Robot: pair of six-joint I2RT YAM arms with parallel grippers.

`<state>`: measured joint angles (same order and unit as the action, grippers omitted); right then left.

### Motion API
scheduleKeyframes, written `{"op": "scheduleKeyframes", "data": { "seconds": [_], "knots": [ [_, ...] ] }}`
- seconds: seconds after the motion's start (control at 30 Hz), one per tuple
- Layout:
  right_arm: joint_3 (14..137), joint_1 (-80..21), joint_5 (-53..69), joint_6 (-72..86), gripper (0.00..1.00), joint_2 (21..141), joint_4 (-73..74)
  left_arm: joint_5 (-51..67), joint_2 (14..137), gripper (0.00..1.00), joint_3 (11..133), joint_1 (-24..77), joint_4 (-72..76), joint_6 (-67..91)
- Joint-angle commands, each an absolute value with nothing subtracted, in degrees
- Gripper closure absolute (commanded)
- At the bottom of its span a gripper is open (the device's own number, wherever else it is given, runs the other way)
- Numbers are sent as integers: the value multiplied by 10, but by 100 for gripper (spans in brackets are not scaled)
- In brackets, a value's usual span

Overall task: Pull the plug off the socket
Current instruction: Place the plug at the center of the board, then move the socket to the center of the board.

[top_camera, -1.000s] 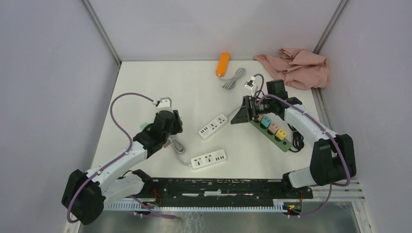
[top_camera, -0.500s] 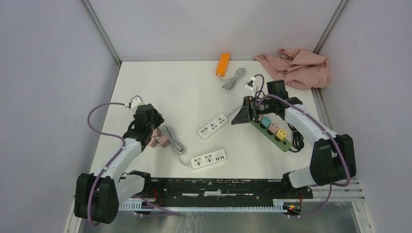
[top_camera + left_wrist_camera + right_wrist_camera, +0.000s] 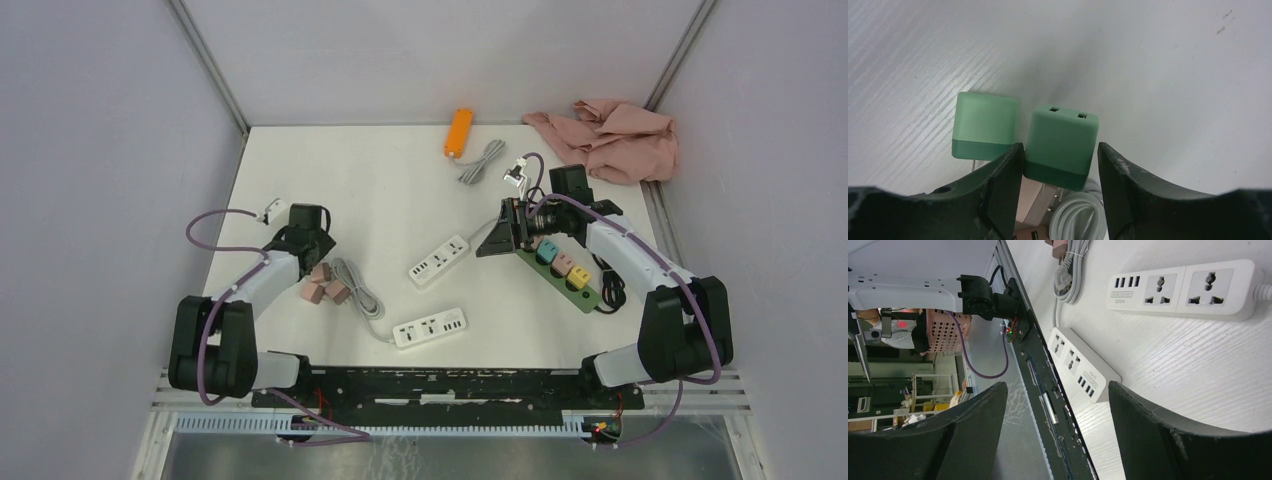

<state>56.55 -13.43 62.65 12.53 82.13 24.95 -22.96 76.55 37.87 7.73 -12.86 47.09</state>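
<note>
- Currently, two arms are seen over one white table (image 3: 400, 190), the left arm near its left edge and the right arm toward its right edge.
- Two green plugs are shown in the left wrist view. The first green plug (image 3: 1060, 137) is framed between the fingers of the left gripper (image 3: 1059, 150), and the second green plug (image 3: 983, 127) is laid on the table just beside it.
- The first green plug is touched by one finger, while a thin gap appears at the other, so whether it is pinched cannot be told.
- Three loose pink plugs (image 3: 338, 291) are clustered near the left edge, beside one grey cord (image 3: 358, 292).
- The right gripper (image 3: 492, 243) is held with its jaws spread wide and nothing between them, at the far end of one green power strip (image 3: 588, 294).
- Four plugs are counted seated in that strip, near the right edge: one teal plug (image 3: 547, 252), two pink seated plugs (image 3: 563, 264) and one yellow plug (image 3: 579, 277).
- Two white power strips are laid mid-table: the farther white strip (image 3: 439, 259) and the nearer white strip (image 3: 430, 328), the latter toward the near edge.
- One orange block (image 3: 458, 132) and one bundled grey cable (image 3: 482, 160) are placed by the far edge.
- One pink cloth (image 3: 615, 138) is heaped in the far right corner.
</note>
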Motion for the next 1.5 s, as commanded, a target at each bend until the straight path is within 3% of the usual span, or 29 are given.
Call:
{"op": "scheduleKeyframes", "data": {
  "seconds": [0.0,0.17,0.47,0.87,1.07,1.2,1.47],
  "knots": [
    [589,-132,649,117,20,809,240,-264,758,28,397,75,-139,508],
    [590,-132,650,117,20,808,240,-261,736,14,390,74,-143,515],
    [593,-131,653,105,20,799,251,-193,643,12,377,75,-157,500],
    [595,-124,657,97,20,792,257,120,505,12,255,75,23,442],
    [596,-120,658,94,20,788,258,242,465,5,209,84,131,472],
    [596,-118,659,91,20,788,261,274,473,1,193,136,203,480],
    [597,-111,660,90,20,784,262,169,527,1,239,368,208,375]
  ]
}}
